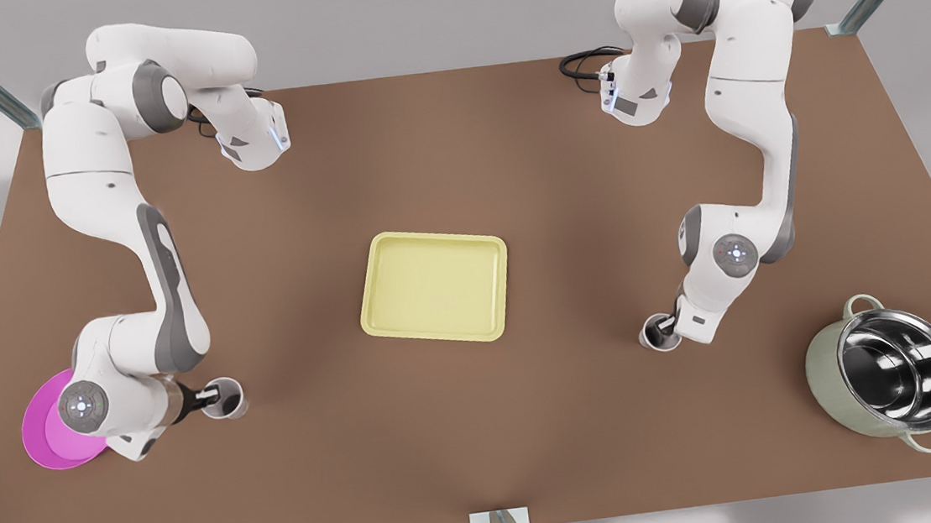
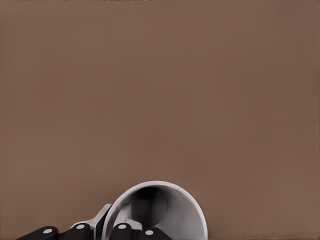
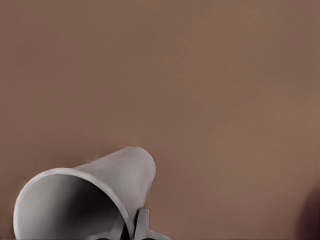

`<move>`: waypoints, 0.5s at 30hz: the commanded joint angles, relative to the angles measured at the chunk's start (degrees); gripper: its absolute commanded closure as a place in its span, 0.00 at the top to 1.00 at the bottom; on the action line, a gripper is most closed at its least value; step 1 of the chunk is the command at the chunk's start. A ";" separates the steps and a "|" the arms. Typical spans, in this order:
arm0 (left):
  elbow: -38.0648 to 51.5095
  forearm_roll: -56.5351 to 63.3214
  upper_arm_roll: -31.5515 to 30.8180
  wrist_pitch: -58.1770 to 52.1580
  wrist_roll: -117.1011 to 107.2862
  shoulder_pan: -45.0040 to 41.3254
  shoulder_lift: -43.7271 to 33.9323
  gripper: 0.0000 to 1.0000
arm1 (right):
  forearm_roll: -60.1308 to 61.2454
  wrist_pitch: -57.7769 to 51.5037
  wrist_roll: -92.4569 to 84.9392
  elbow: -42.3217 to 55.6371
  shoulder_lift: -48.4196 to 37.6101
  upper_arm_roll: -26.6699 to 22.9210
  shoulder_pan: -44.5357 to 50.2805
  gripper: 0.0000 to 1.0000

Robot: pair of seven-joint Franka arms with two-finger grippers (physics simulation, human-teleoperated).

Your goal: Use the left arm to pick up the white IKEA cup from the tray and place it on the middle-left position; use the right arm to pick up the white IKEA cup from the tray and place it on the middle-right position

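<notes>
Now each gripper clamps one cup's wall, rim upward for upright placing: left gripper (image 1: 209, 395) with left cup (image 1: 225, 398), right gripper (image 1: 667, 327) with right cup (image 1: 657, 333), both well apart from the tray (image 1: 438, 329).

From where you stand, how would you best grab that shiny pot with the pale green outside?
Probably take the pot by its rim, coming straight down from above with one end effector finger inside the wall and one outside. It stands upright with an open mouth and no lid, so the thin rim is free. The two loop handles on opposite sides are an alternative.
</notes>
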 commanded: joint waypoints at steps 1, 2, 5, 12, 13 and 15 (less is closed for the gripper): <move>0.06 -0.58 -0.01 1.44 22.77 0.02 0.01 0.36 | -0.66 2.68 -16.89 0.04 1.05 -0.22 -0.15 0.12; 0.06 -0.58 0.08 1.44 22.85 0.02 0.01 0.46 | -0.66 2.77 -16.89 0.04 1.49 -0.31 -0.24 0.12; 0.06 -0.49 0.16 1.44 22.76 0.02 0.01 1.00 | -0.66 3.91 -17.59 0.04 2.72 -0.22 -0.50 0.12; 13.67 -4.26 1.13 -37.74 25.23 0.11 -13.17 1.00 | -0.58 4.79 -17.68 0.04 3.43 -0.31 -0.86 0.20; 22.90 -6.91 1.75 -49.53 25.23 0.20 -13.17 1.00 | -0.49 4.79 -17.59 0.13 3.34 -0.31 -0.86 0.27; 23.62 -6.73 2.10 -53.50 28.04 0.29 -18.61 1.00 | -0.31 4.79 -17.59 0.13 3.34 -0.31 -0.86 0.32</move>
